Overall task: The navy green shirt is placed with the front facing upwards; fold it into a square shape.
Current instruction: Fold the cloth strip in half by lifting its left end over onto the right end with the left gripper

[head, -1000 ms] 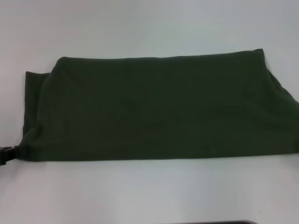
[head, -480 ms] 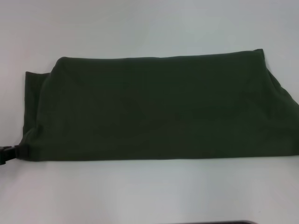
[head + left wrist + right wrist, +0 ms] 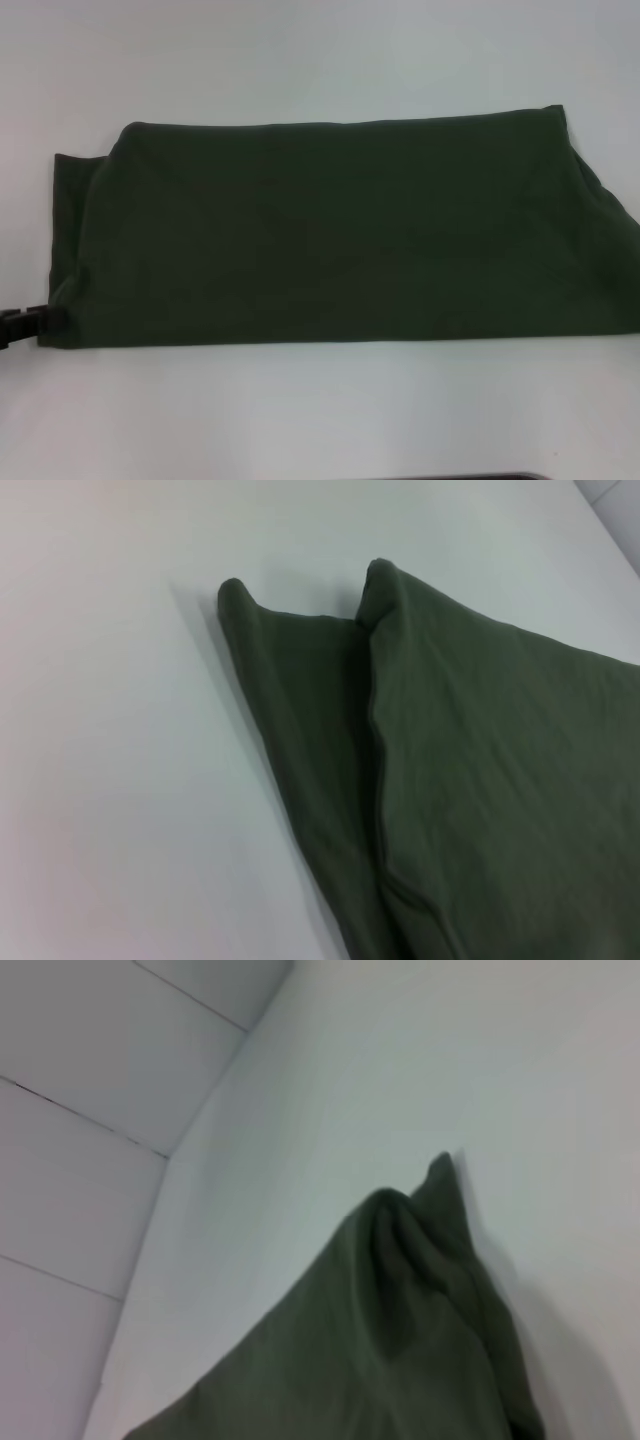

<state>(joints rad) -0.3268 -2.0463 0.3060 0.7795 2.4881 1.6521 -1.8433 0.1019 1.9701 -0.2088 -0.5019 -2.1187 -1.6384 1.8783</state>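
The navy green shirt (image 3: 340, 235) lies on the white table (image 3: 320, 420) as a long band running left to right, plain green side up, with no lettering showing. Its left end has a narrower layer sticking out under the top layer (image 3: 300, 730). My left gripper (image 3: 20, 325) shows only as a small black part at the picture's left edge, touching the shirt's near left corner. The left wrist view shows that end's stacked folds (image 3: 480, 780). In the right wrist view a raised, bunched corner of the shirt (image 3: 400, 1340) is visible. My right gripper is out of view.
White table surface lies in front of and behind the shirt. The right wrist view shows the table's edge with a tiled floor (image 3: 80, 1110) beyond it. A dark strip (image 3: 470, 477) sits at the bottom edge of the head view.
My left gripper has opened slightly at the shirt's near left corner. The shirt lies nearly as before.
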